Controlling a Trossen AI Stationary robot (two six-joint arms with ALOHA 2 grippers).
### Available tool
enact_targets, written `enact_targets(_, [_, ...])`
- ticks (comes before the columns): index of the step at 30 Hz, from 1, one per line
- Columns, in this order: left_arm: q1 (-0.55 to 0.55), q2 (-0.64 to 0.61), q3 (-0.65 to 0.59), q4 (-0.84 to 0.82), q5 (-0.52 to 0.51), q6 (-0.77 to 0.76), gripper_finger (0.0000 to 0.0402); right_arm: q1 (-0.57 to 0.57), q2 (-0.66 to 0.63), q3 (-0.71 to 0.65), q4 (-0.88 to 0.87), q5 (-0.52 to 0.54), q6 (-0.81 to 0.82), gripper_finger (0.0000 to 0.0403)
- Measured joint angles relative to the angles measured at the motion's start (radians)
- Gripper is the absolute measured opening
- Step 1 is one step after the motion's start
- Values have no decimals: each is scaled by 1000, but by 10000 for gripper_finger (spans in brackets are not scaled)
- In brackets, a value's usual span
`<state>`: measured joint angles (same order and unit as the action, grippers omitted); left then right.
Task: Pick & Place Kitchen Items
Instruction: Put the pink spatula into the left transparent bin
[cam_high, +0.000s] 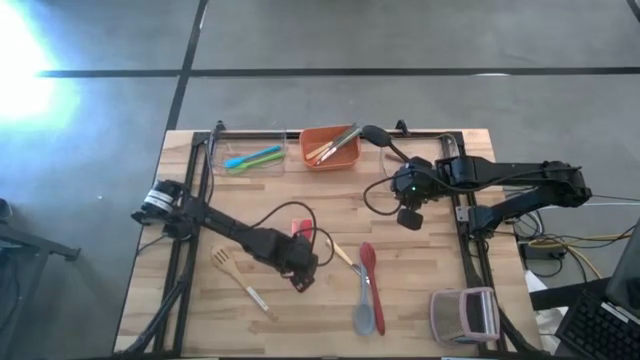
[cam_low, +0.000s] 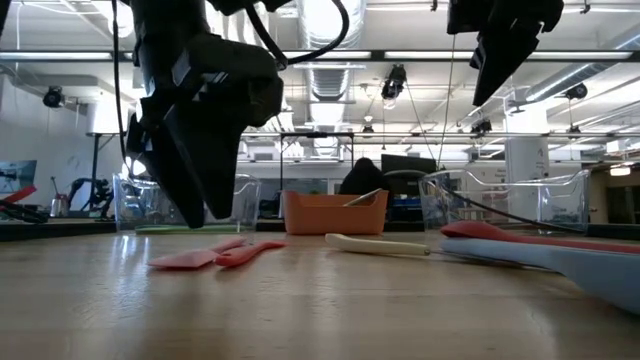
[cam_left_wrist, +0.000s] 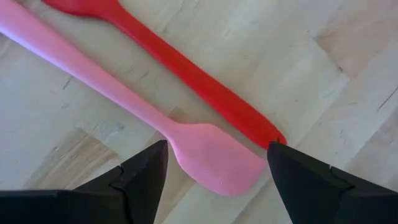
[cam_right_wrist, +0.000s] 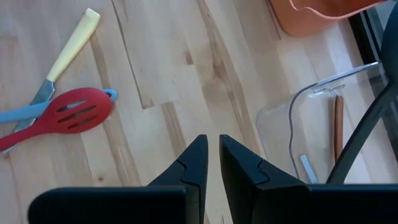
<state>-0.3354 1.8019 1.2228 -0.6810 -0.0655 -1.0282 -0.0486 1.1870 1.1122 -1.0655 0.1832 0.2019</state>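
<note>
A pink spatula (cam_left_wrist: 205, 152) and a red utensil (cam_left_wrist: 186, 78) lie side by side on the wooden table. The low view shows both, the pink spatula (cam_low: 185, 259) and the red utensil (cam_low: 250, 250). My left gripper (cam_high: 300, 282) hangs open just above them, pointing steeply down. Its two fingers stand either side of the pink blade (cam_left_wrist: 214, 162) without touching it. The arm hides most of both from above; only their far ends show. My right gripper (cam_high: 410, 218) hovers shut over bare table, right of centre, holding nothing.
An orange bin (cam_high: 330, 150) with utensils and a clear bin (cam_high: 250, 158) with a blue and a green one stand at the far edge. A wooden fork (cam_high: 240, 280), cream-handled knife (cam_high: 345, 255), red slotted spoon (cam_high: 368, 265) and grey spoon (cam_high: 362, 315) lie loose. A clear container (cam_high: 465, 315) stands near right.
</note>
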Motion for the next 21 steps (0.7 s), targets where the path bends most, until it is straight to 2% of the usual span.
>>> enact_targets(9, [-5,28,-1,0,1,3,278,0,0,0,0,-1,0,34])
enact_targets(16, [-6,109,3,4,75,34,278,0,0,-2,0,-3,3,34])
enact_targets(21, [-5,122,1,14,98,34,278,0,0,-2,0,-4,3,34])
